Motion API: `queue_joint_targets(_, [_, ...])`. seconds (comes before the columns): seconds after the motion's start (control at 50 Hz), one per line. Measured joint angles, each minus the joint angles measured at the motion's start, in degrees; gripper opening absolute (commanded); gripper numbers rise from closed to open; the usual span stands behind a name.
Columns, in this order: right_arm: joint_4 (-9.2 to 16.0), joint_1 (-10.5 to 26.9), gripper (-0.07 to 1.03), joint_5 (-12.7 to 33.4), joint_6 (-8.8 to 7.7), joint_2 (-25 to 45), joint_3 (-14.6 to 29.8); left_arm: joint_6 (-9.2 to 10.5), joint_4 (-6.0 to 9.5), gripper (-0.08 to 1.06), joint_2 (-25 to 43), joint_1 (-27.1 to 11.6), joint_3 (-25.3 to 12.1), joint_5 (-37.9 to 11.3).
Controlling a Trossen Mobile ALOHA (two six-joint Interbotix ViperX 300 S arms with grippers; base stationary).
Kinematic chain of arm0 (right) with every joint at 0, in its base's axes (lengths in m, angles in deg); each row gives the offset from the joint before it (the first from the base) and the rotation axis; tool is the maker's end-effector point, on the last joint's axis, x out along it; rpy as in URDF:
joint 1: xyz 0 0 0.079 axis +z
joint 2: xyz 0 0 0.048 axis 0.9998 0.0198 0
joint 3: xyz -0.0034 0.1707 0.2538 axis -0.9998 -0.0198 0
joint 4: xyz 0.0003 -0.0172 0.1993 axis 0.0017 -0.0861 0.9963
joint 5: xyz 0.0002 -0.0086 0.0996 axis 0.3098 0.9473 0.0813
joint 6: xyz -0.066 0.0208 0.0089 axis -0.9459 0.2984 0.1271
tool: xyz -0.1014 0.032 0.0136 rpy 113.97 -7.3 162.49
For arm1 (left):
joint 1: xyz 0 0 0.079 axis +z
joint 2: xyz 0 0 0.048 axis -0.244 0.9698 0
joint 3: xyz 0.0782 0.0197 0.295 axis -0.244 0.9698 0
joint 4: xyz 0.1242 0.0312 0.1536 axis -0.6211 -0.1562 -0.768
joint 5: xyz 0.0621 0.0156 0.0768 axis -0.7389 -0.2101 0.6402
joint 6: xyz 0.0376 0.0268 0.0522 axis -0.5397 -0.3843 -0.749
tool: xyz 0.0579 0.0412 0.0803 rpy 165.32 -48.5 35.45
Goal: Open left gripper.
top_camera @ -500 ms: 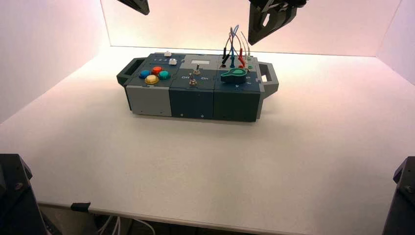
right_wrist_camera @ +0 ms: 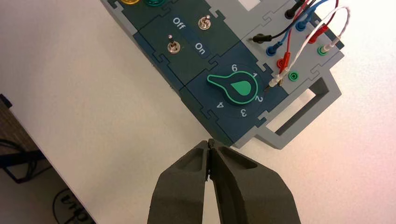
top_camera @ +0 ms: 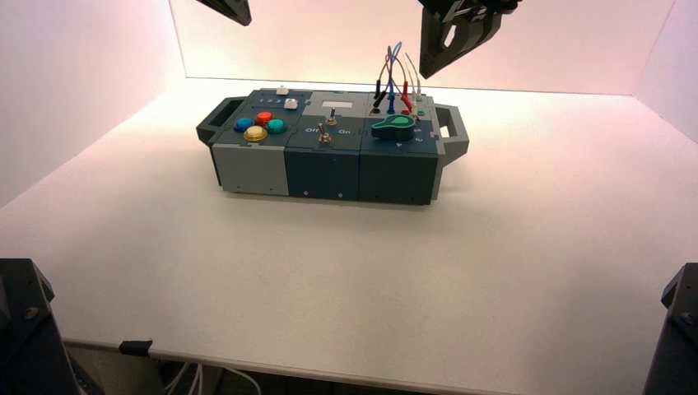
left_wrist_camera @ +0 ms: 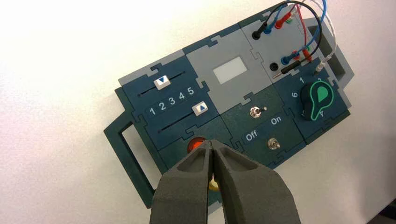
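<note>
My left gripper (left_wrist_camera: 213, 144) is shut, its two dark fingers pressed together and holding nothing. It hangs high above the button end of the box (left_wrist_camera: 140, 154), with its tips over the red button (left_wrist_camera: 195, 144). A bit of the yellow button (left_wrist_camera: 214, 186) shows behind the fingers. In the high view only the left gripper's tip (top_camera: 234, 10) shows, at the top left. My right gripper (right_wrist_camera: 209, 143) is shut and empty. It hangs above the table just off the knob end of the box; in the high view the right gripper (top_camera: 449, 41) is to the right of the wires.
The box (top_camera: 329, 169) stands at the table's far middle. It has two white-handled sliders (left_wrist_camera: 161, 81), two toggle switches (left_wrist_camera: 255, 111) between "Off" and "On", a green knob (left_wrist_camera: 318, 99) and plugged wires (left_wrist_camera: 299, 28). Walls enclose the left, back and right.
The right gripper has hardly moved in the high view. The left gripper's tip and the box have not moved.
</note>
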Motion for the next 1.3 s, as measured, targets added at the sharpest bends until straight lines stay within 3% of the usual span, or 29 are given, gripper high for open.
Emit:
queue_joint_targets(0.66, [0.1, 0.0, -0.02, 0.7, 0.00, -0.6, 0.0, 0.00, 0.00, -0.01, -0.8, 0.0, 0.0, -0.2])
queue_joint_targets(1.02, [0.1, 0.0, -0.02, 1.1, 0.00, -0.8, 0.4, 0.09, 0.00, 0.48, -1.4, 0.0, 0.0, 0.0])
queue_joint_targets(1.26, [0.0, 0.0, -0.02, 1.1, 0.00, -0.9, 0.8, 0.09, 0.09, 1.02, -1.4, 0.1, 0.0, 0.8])
queue_joint_targets(1.3, [0.0, 0.0, -0.02, 1.1, 0.00, -0.9, 0.8, 0.00, 0.00, 1.01, -1.4, 0.0, 0.0, 1.1])
